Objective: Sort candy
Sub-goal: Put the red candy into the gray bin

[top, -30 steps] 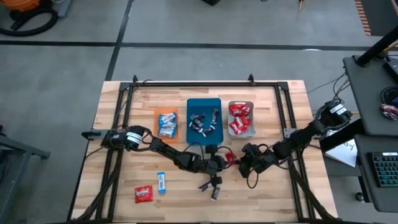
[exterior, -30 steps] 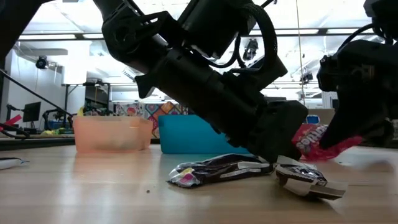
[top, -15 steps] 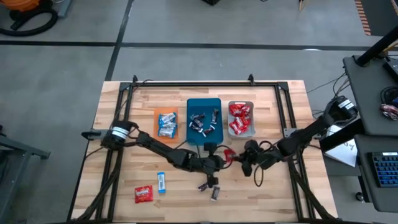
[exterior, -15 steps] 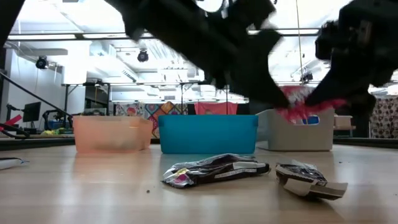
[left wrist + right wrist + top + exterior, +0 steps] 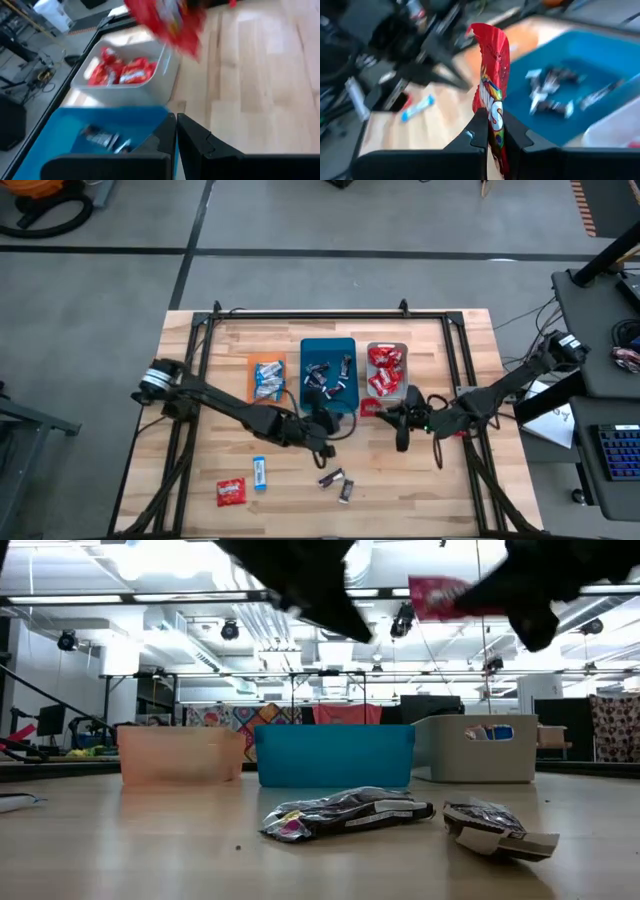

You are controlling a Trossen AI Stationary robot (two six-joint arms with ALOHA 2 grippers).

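Above the wooden surface (image 5: 200, 460), the right tool (image 5: 492, 131) pinches a red candy (image 5: 492, 100) at the grey tray's (image 5: 404, 392) six o'clock edge. The left tool (image 5: 176, 131), clenched empty, hovers near the teal tray (image 5: 327, 348). Released early, the candy could miss the tray.

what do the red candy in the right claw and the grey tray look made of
Red candy: thin glossy film, probably plastic; it creases and catches light where the right claw pinches it.
Grey tray: looks like smooth matte moulded plastic, with even walls and rounded corners.

Red candy (image 5: 167, 22) above grey tray (image 5: 165, 75), blue tray (image 5: 100, 125).
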